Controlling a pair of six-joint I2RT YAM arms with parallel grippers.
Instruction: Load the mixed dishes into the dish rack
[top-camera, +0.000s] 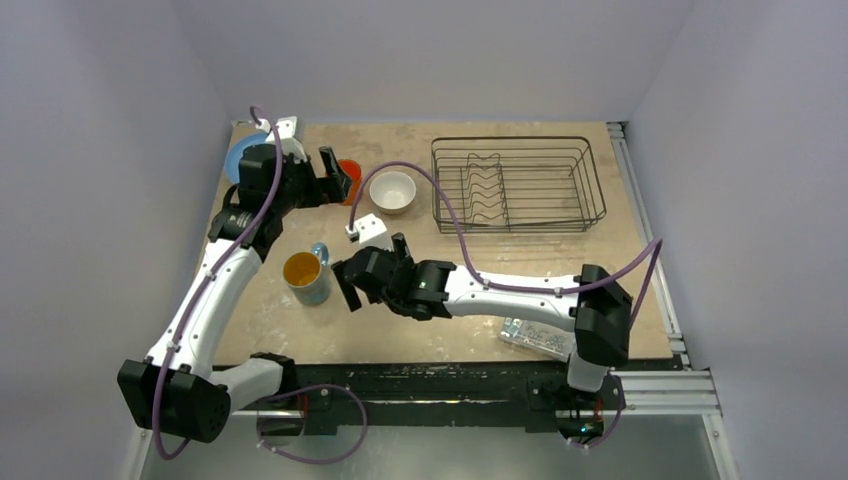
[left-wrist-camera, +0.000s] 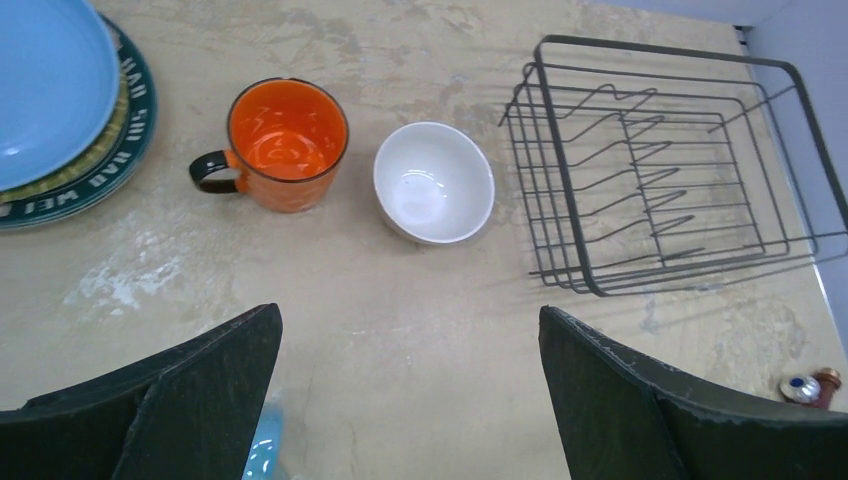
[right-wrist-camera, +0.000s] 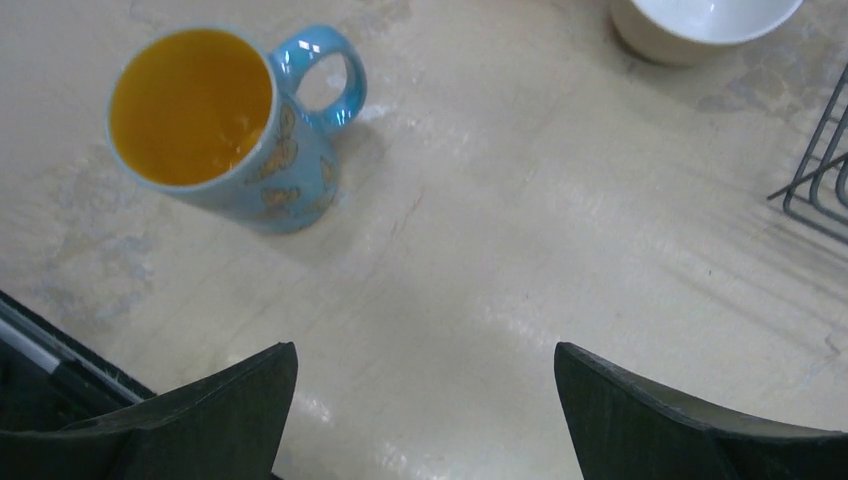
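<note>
Rack (top-camera: 518, 185) is seen empty at the far right of the table (top-camera: 300, 330), nothing being loaded yet: plates (left-wrist-camera: 50, 90), cup (left-wrist-camera: 287, 143), bowl (left-wrist-camera: 434, 182) and mug (right-wrist-camera: 215, 125) are left outside it, while the left gripper (left-wrist-camera: 410, 400) and right gripper (right-wrist-camera: 425, 420) are held open, nothing grasped.

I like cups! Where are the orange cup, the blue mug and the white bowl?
orange cup (left-wrist-camera: 288, 140), left wrist view, its inside.
light-blue mug (right-wrist-camera: 190, 105), right wrist view, its yellow inside.
white bowl (left-wrist-camera: 433, 185), left wrist view, its inside.
</note>
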